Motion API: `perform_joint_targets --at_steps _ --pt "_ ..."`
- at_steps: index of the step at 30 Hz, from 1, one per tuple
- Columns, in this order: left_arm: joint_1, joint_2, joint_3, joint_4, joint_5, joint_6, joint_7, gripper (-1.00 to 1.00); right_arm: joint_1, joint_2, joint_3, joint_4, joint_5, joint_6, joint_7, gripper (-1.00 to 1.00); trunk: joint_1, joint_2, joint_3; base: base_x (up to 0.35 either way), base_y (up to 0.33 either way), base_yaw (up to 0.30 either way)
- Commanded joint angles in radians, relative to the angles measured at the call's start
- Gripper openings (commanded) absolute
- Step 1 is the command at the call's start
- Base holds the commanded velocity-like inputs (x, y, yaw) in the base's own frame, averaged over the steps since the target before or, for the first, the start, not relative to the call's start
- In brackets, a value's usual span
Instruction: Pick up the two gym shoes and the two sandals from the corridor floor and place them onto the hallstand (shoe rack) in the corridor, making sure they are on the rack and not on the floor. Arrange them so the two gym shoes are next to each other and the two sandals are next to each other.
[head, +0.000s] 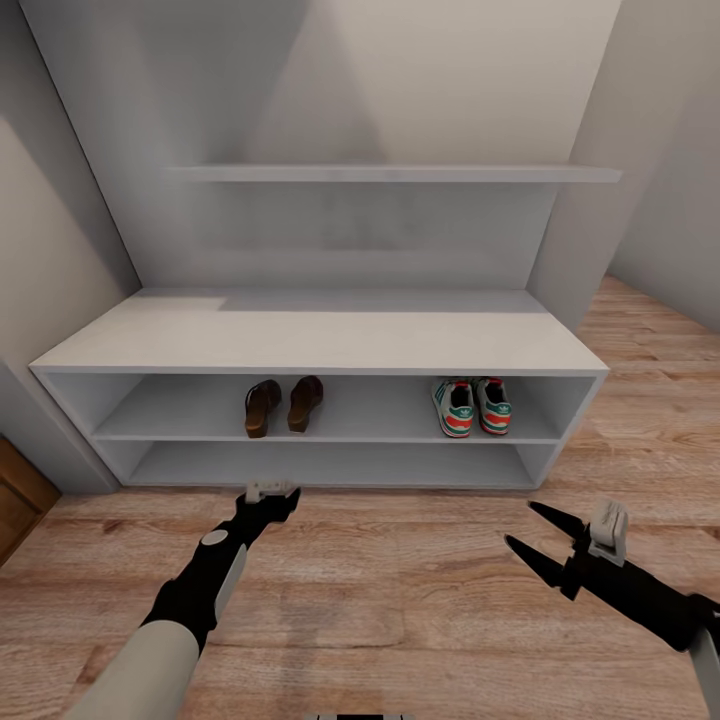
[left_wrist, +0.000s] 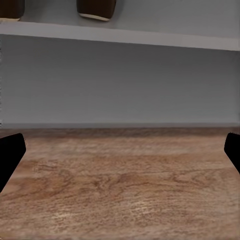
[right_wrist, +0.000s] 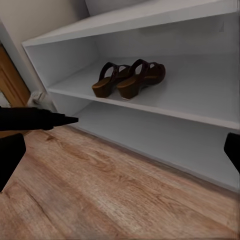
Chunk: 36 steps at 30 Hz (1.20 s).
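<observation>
Judging from how things lie, the task looks almost finished. On the upper open tier of the hallstand (head: 320, 340), the two sandals (head: 283, 404) stand side by side, heels toward the robot, at about 11 o'clock from the head camera's centre line. The two gym shoes (head: 472, 406) stand together on the same tier, more to 1 o'clock, and they nearly touch each other. The two pairs are well apart, with bare shelf between them. No shoe is seen on the corridor floor (head: 400, 600) in front of the rack.

The left gripper (head: 272, 493) hovers low over the planks just in front of the bottom tier, below the sandals; in the left wrist view its dark fingertips (left_wrist: 10, 152) sit at both edges of the picture with only wood between, so the jaws are apart and hold nothing. The right gripper (head: 538, 543) is at about 4 o'clock in the head view, its two black fingers spread wide and empty, pointing toward the rack. The right wrist view looks at the sandals (right_wrist: 129, 79) on their shelf, and the left arm's tip crosses in front.

What is left, I think, is only to draw both arms back. The lower tier and the flat top carry nothing.
</observation>
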Motion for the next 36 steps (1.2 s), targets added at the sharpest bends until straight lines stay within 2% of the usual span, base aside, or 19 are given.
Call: perform_joint_targets --at_steps 1,4,6,9,11,12,13,14,15,16,18,19,20,23,25,28,30,36 --pt "0.005 0.0 0.008 -0.004 -0.01 -0.001 -0.011 1.0 0.001 0.0 -0.007 0.001 -0.003 0.01 0.002 1.0 0.0 0.0 -0.001 0.0 0.0 0.0" --pt "0.011 0.002 0.008 -0.006 -0.01 -0.004 -0.013 1.0 0.002 -0.001 -0.017 0.001 0.003 0.01 0.001 1.0 0.0 0.0 -0.001 0.0 0.0 0.0" --pt "0.027 0.006 0.008 -0.009 -0.011 -0.01 -0.025 1.0 0.004 0.0 -0.045 0.003 0.028 0.009 -0.002 1.0 0.0 0.0 -0.001 0.0 0.0 0.0" --pt "0.038 0.007 0.007 -0.013 -0.011 -0.012 -0.035 1.0 0.005 0.001 -0.063 0.006 0.045 0.008 -0.003 1.0 0.0 0.0 -0.001 0.0 0.0 0.0" --pt "0.066 0.012 0.008 -0.034 -0.011 -0.021 -0.067 1.0 0.006 0.005 -0.099 0.016 0.088 0.004 -0.006 1.0 0.0 0.0 -0.001 0.0 0.0 0.0" --pt "0.066 0.012 0.008 -0.034 -0.011 -0.021 -0.067 1.0 0.006 0.005 -0.099 0.016 0.088 0.004 -0.006 1.0 0.0 0.0 -0.001 0.0 0.0 0.0" --pt "0.084 0.016 0.008 -0.052 -0.011 -0.026 -0.086 1.0 0.006 0.006 -0.117 0.025 0.112 0.002 -0.007 1.0 0.0 0.0 -0.001 0.0 0.0 0.0" --pt "0.084 0.016 0.008 -0.052 -0.011 -0.026 -0.086 1.0 0.006 0.006 -0.117 0.025 0.112 0.002 -0.007 1.0 0.0 0.0 -0.001 0.0 0.0 0.0" --pt "0.104 0.02 0.008 -0.075 -0.011 -0.031 -0.107 1.0 0.006 0.007 -0.137 0.038 0.137 -0.003 -0.008 1.0 0.0 0.0 -0.001 0.0 0.0 0.0" --pt "0.104 0.02 0.008 -0.075 -0.011 -0.031 -0.107 1.0 0.006 0.007 -0.137 0.038 0.137 -0.003 -0.008 1.0 0.0 0.0 -0.001 0.0 0.0 0.0" --pt "0.149 0.028 0.009 -0.131 -0.012 -0.038 -0.149 1.0 0.006 0.009 -0.178 0.077 0.177 -0.025 -0.009 1.0 0.0 0.0 -0.001 0.0 0.0 0.0" --pt "0.149 0.028 0.009 -0.131 -0.012 -0.038 -0.149 1.0 0.006 0.009 -0.178 0.077 0.177 -0.025 -0.009 1.0 0.0 0.0 -0.001 0.0 0.0 0.0" --pt "0.173 0.031 0.009 -0.163 -0.012 -0.04 -0.169 1.0 0.006 0.009 -0.2 0.101 0.192 -0.043 -0.009 1.0 0.0 0.0 -0.001 0.0 0.0 0.0" --pt "0.199 0.033 0.009 -0.198 -0.012 -0.042 -0.187 1.0 0.006 0.009 -0.222 0.127 0.205 -0.062 -0.01 1.0 0.0 0.0 -0.001 0.0 0.0 0.0" --pt "0.251 0.037 0.009 -0.27 -0.012 -0.045 -0.217 1.0 0.004 0.009 -0.263 0.179 0.225 -0.101 -0.01 1.0 0.0 0.0 -0.001 0.0 0.0 0.0" --pt "0.277 0.038 0.01 -0.306 -0.011 -0.046 -0.229 1.0 0.003 0.009 -0.281 0.205 0.232 -0.118 -0.011 1.0 0.0 0.0 -0.001 0.0 0.0 0.0" --pt "0.325 0.04 0.01 -0.37 -0.011 -0.047 -0.247 1.0 0.0 0.007 -0.308 0.247 0.243 -0.143 -0.012 1.0 0.0 0.0 -0.001 0.0 0.0 0.0" --pt "0.378 0.041 0.01 -0.433 -0.011 -0.048 -0.266 1.0 -0.001 0.005 -0.332 0.285 0.253 -0.164 -0.03 1.0 0.0 0.0 -0.001 0.0 0.0 0.0"
